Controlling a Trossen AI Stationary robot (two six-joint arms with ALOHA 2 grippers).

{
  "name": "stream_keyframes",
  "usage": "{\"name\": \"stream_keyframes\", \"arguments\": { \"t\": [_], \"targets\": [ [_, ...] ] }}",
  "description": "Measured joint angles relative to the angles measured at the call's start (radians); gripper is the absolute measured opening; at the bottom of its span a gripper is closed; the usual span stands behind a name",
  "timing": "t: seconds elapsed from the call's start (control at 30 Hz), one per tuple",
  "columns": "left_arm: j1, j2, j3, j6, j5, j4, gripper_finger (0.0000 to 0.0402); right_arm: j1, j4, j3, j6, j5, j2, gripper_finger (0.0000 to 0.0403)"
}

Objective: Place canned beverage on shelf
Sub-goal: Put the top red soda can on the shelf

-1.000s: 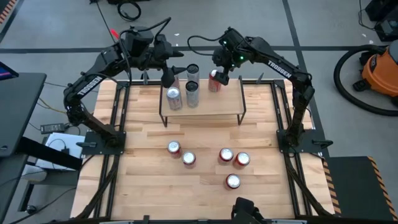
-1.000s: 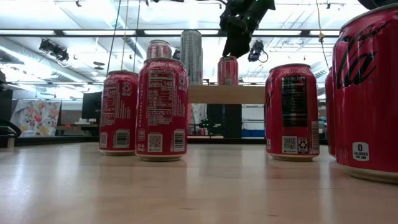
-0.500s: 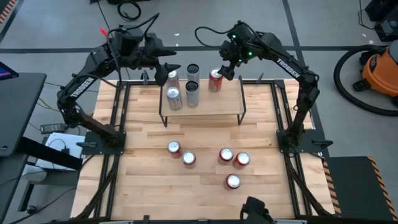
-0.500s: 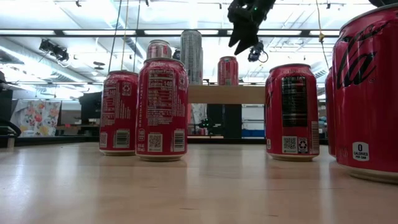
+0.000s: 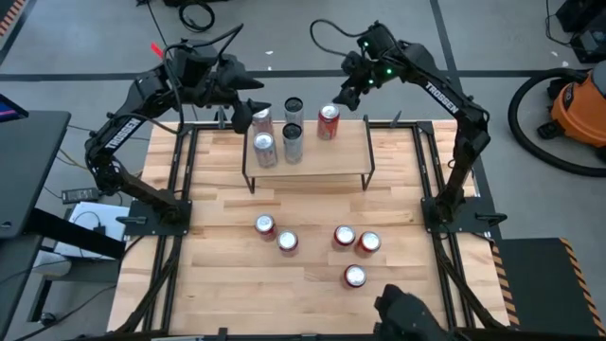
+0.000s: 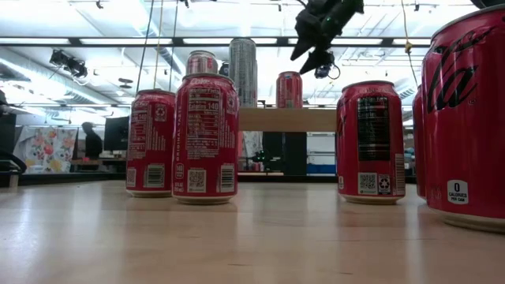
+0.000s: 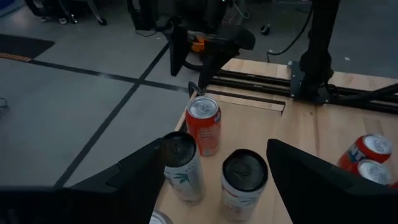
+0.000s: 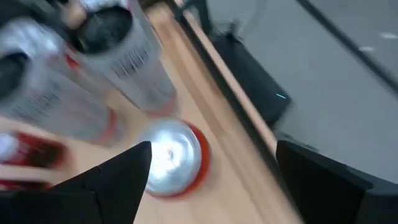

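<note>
5 cans point(image 5: 294, 128) stand on the shelf point(image 5: 331, 156); 5 more cans point(image 5: 343, 236) before it.

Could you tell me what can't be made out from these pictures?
- Right wrist view: motion blur smears the cans and their labels.
- Low view: near cans hide the shelf's left part; the rightmost can is cut by the edge.
- High view: a dark shape at the bottom edge is unidentifiable.

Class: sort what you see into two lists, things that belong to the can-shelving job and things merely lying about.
Job: shelf; five cans on it; five red cans on the table; right gripper, open; left gripper, open.

Lying about: orange vacuum; floor cables.
</note>
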Motion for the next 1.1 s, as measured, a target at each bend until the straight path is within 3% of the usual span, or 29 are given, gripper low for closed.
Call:
{"name": "stream_keyframes", "arguments": {
  "t": [0.33,0.43,0.67,1.1],
  "targets": [
    [0.017,-0.012,0.000,0.008,-0.003,-0.011,0.0288,-0.094,0.162,-0.177,0.196,-0.274,0.002,0.0343],
    [0.019,-0.014,0.001,0.008,-0.004,-0.008,0.0288,-0.109,0.204,-0.241,0.244,-0.315,0.002,0.0343],
    [0.019,-0.012,0.000,0.013,-0.003,-0.011,0.0288,-0.111,0.449,-0.376,0.400,-0.494,0.002,0.0343],
    [0.019,-0.012,0.000,0.022,-0.004,-0.027,0.0288,-0.094,0.503,-0.429,0.464,-0.573,0.002,0.0343]
  ]
}}
